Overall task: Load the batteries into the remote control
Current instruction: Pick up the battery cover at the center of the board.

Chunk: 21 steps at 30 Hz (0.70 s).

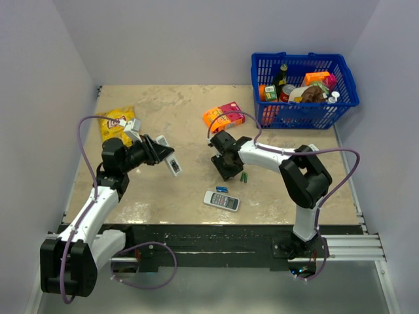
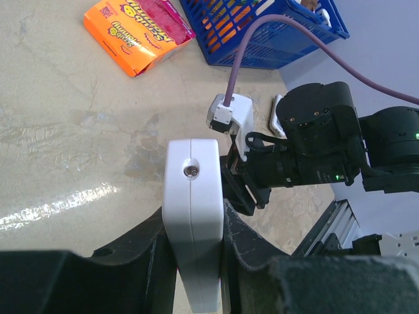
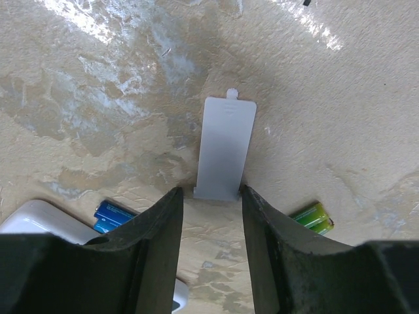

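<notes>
While left end effector [image 2: 194, 226] clamps remote control [image 2: 191, 190], right end effector [image 3: 211, 196] stands open astride battery cover [image 3: 226, 144]; green pair [image 3: 313, 217] at 4 o'clock.

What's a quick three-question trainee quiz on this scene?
1. True or false: the left pincer is clamped on a white remote.
2. What does the right pincer straddle? A) a flat battery cover B) a blue battery C) an orange snack box
3. In the right wrist view, what colour is the battery pair lying right of that cover?

Key: 1 true; 2 A; 3 green.
</notes>
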Available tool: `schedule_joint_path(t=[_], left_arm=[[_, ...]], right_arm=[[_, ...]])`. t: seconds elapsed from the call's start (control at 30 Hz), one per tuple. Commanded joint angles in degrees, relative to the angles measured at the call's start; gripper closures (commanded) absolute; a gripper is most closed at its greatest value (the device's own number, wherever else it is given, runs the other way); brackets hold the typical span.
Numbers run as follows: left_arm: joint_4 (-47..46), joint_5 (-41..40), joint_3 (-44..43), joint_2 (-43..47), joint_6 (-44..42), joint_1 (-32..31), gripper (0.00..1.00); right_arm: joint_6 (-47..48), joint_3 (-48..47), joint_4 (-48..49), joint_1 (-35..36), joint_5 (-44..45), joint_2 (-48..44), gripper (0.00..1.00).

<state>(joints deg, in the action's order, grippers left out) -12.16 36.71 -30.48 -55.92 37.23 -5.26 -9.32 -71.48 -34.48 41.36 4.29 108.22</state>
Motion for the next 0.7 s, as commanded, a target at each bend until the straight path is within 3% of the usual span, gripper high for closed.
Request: schedule_joint_path(t=[0.0,0.33,0.47,0.67], left_arm=[[-2.1,1.3,-1.8,0.4,-0.4,0.5,0.94],[-2.3,1.5,-1.4,0.5,-0.1,0.6,0.94],[-3.7,1.4,-0.5,0.5,1.2,0.5,0.94],[-12.0,-0.7,4.4,0.2,8.2,0.5,0.95]], right_arm=[[0.4,-1.1,-2.8,0.5,1.9,1.8,0.57],[0.9,-1.1,-4.4,0.9,2.1,3.8,0.65],[1.1,-0.6,-3.9,1.0,3.3,3.0,0.80],[2.5,0.4,-2.0,1.4,3.3,-1.5,0.90]])
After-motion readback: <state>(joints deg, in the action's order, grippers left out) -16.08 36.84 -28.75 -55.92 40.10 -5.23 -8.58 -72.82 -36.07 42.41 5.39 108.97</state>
